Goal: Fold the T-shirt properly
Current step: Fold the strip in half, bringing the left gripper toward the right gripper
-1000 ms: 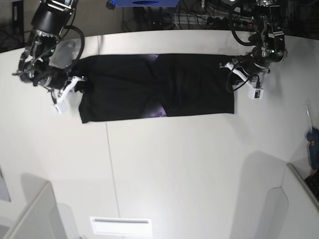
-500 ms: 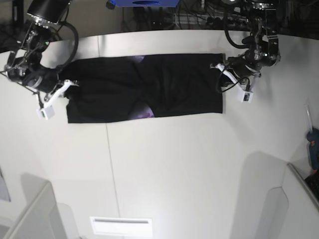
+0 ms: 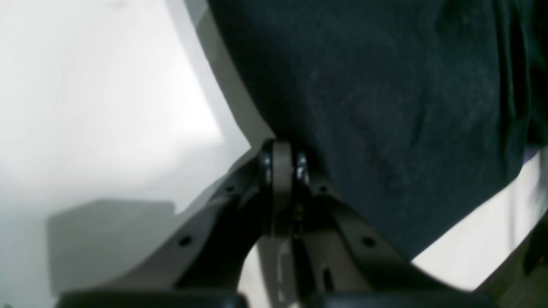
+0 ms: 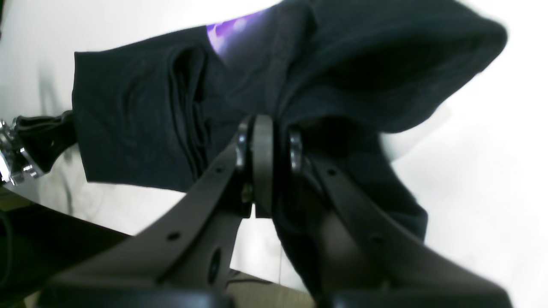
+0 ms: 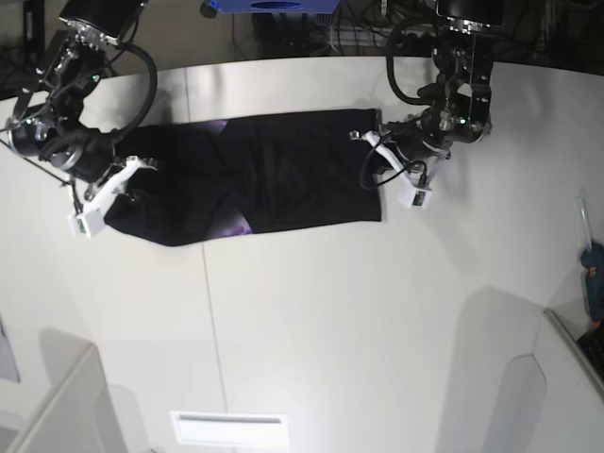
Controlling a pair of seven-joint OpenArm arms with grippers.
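The black T-shirt (image 5: 274, 170) lies as a long folded strip across the far half of the white table (image 5: 311, 321). A bit of purple print (image 5: 236, 225) peeks out at its near edge. My left gripper (image 5: 376, 151) is at the strip's right end, shut on the T-shirt's edge; the left wrist view shows its fingertips (image 3: 274, 167) pinched on dark cloth (image 3: 385, 107). My right gripper (image 5: 127, 179) holds the left end. In the right wrist view the right gripper (image 4: 267, 145) is shut on bunched cloth (image 4: 137, 128), with purple print (image 4: 231, 30) above.
A blue box (image 5: 274, 6) and cables sit behind the table's far edge. Grey bins stand at the front left (image 5: 66, 406) and front right (image 5: 566, 377). A blue tool (image 5: 593, 274) is at the right edge. A white slotted plate (image 5: 229, 427) lies near the front.
Both arms have moved toward the base view's left, dragging the T-shirt strip along the table with them. Its left end now is held higher and more bunched.
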